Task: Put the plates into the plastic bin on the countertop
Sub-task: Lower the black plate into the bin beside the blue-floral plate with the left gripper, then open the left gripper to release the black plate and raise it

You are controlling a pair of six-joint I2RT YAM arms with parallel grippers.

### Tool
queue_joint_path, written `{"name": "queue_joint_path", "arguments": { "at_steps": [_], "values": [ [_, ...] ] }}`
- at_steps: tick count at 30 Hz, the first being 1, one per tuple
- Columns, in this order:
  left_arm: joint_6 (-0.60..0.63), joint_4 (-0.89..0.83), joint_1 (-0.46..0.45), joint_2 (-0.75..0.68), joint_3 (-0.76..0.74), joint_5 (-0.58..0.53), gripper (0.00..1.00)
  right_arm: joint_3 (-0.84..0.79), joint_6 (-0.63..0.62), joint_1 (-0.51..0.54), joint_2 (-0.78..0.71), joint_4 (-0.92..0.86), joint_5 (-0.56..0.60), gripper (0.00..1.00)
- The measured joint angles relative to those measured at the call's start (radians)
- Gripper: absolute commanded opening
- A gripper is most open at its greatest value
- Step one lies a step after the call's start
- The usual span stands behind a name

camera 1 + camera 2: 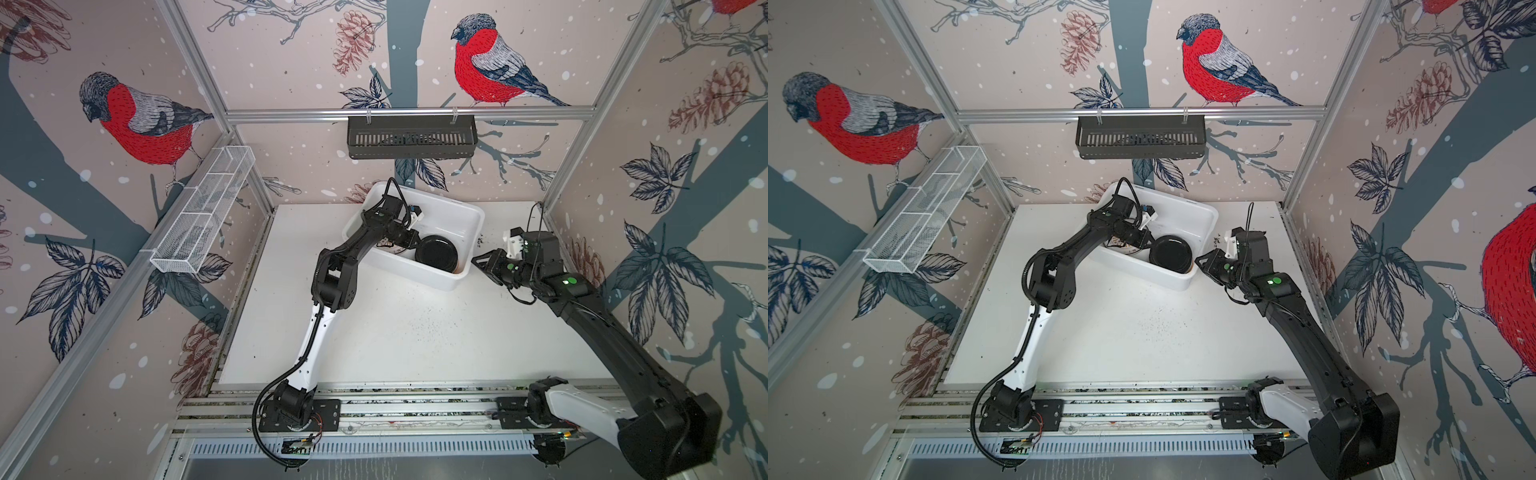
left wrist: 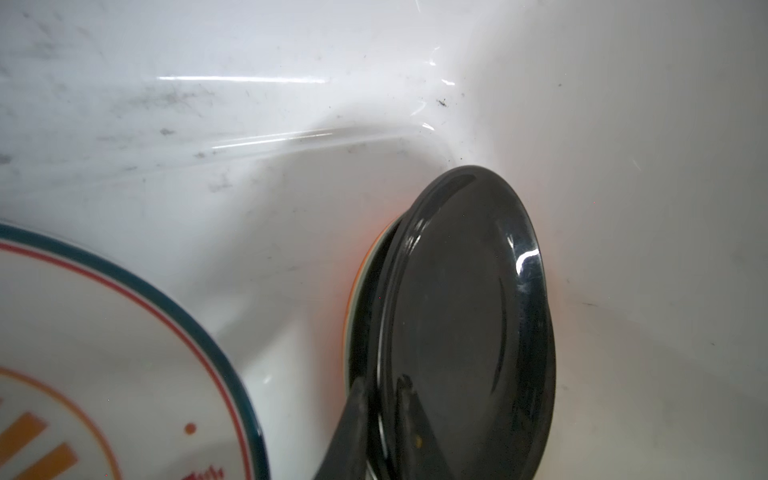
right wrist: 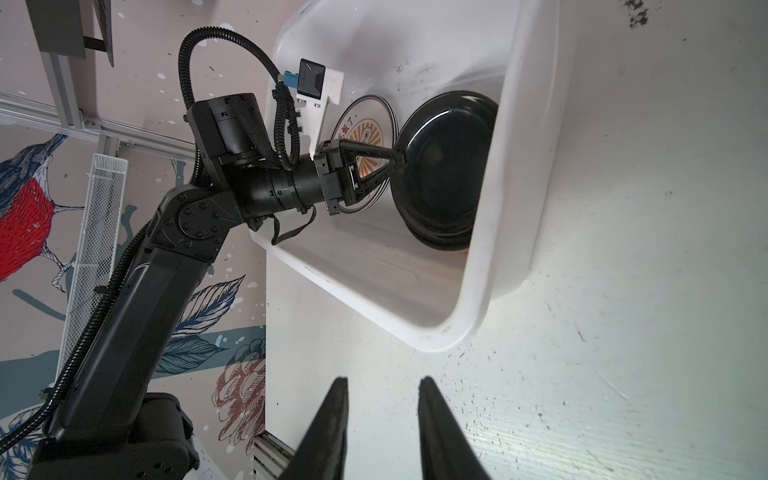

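Right claw [image 3: 382, 380] over bare countertop [image 3: 623, 291], just outside rim of plastic bin [image 3: 523, 124]

Plastic bin [image 1: 432, 274]: one.
Plates: two plain to see, a black plate [image 2: 457, 324] and a white emblem plate [image 2: 104, 353]; edges beneath the black one, uncounted.
Grippers: two, left gripper [image 3: 400, 160], right gripper [image 3: 382, 382].
Wall holders: two, black basket [image 1: 411, 139], wire rack [image 1: 203, 212].

Both top views hang high above and in front of the plastic bin [image 1: 453, 208], looking steeply down, distant enough to hold the whole countertop [image 1: 415, 332] around the bin; they share almost everything, shifted slightly sideways. The left wrist view sits inside the bin, very close to its wall, facing the black plate [image 2: 465, 316]. The right wrist view looks from just outside the bin, over its rim, sharing that plate with every other view.
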Motion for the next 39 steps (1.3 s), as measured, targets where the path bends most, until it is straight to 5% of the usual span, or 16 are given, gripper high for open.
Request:
{"name": "queue_joint_path", "arguments": {
  "at_steps": [15,23,39],
  "values": [
    [0.023,-0.015,-0.002,0.009,-0.006,-0.012,0.35,-0.02,0.003,0.0,-0.023,0.001,0.0,0.31],
    [0.034,-0.017,-0.002,-0.01,-0.022,-0.024,0.6,-0.02,0.003,0.0,-0.027,0.002,0.0,0.32],
    [0.039,-0.014,-0.006,-0.041,-0.029,-0.019,0.63,-0.043,0.004,0.0,-0.058,0.005,0.002,0.33]
  ]
}}
